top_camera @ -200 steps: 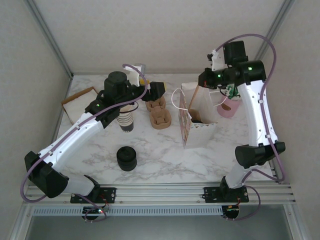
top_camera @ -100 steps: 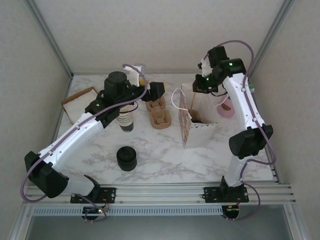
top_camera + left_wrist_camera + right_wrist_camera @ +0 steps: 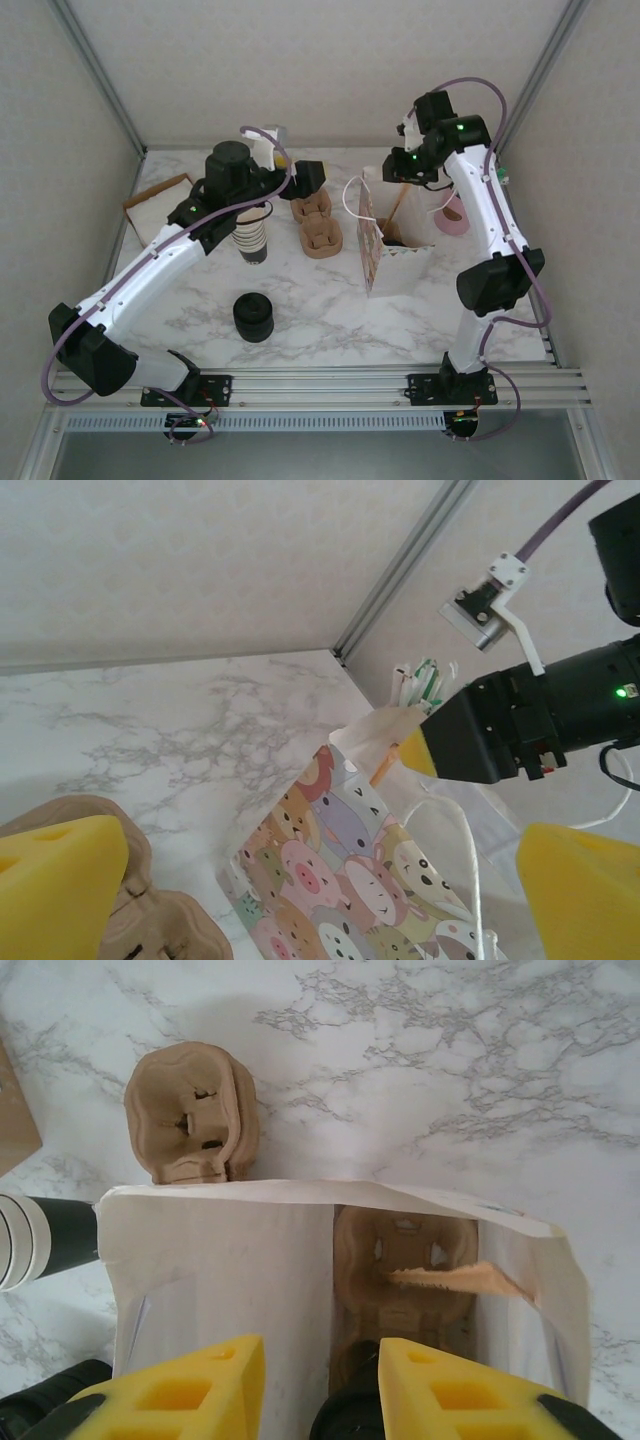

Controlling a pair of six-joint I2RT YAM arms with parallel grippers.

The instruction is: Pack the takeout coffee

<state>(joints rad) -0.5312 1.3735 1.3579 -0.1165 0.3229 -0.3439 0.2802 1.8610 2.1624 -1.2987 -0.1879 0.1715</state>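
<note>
The takeout coffee shows as a round black lid (image 3: 352,1425) low inside the white paper bag (image 3: 220,1270), next to a brown pulp cup carrier (image 3: 405,1260) that stands in the bag. My right gripper (image 3: 320,1390) hangs open just above the bag's mouth with nothing between its yellow fingers (image 3: 170,1390). From above, the right gripper (image 3: 400,165) is over the bag (image 3: 385,250). My left gripper (image 3: 310,178) is open and empty, to the left of the bag, whose animal-print side (image 3: 350,870) faces it.
Two more pulp carriers (image 3: 318,225) lie left of the bag. A lidless cup stack (image 3: 254,238) and a black lid stack (image 3: 253,317) stand further left. A pink cup of straws (image 3: 455,215) is right of the bag, and a cardboard box (image 3: 155,200) at far left.
The right arm came down lower above the bag's opening. The left arm barely moved.
</note>
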